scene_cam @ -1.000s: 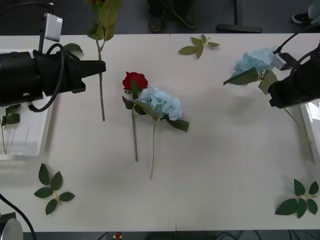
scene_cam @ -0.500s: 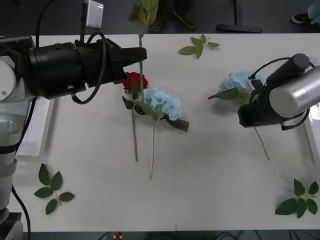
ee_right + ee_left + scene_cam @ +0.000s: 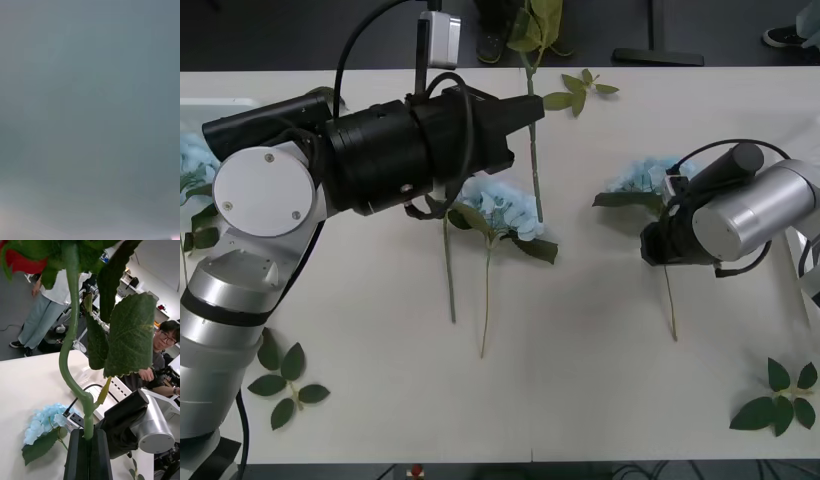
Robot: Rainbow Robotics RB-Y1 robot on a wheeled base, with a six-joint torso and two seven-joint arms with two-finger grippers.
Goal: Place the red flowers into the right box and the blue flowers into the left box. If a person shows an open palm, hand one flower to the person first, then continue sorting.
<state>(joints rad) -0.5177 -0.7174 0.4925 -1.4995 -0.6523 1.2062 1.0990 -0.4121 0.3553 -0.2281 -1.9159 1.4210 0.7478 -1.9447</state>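
Note:
My left gripper (image 3: 528,111) reaches over the table's middle, shut on the green stem (image 3: 534,170) of a red flower held upright. Its red head (image 3: 13,260) shows in the left wrist view, where the black fingers (image 3: 77,453) clamp the stem (image 3: 71,333). My right gripper (image 3: 665,228) is at the right, opening to release a blue flower (image 3: 642,176) whose stem trails toward me. A second blue flower (image 3: 505,205) lies at the centre beside a long stem (image 3: 448,270). The left box (image 3: 225,102) holds a blue flower (image 3: 194,158). The right box (image 3: 794,248) shows at the right edge.
Loose leaf sprigs lie at the far middle (image 3: 580,90), near left (image 3: 285,375) and near right (image 3: 780,395). The right arm (image 3: 144,423) and its blue flower (image 3: 41,425) appear beyond the left gripper.
The left arm has swung from the left side to the table's middle, carrying the red flower. The right arm has moved left with its blue flower.

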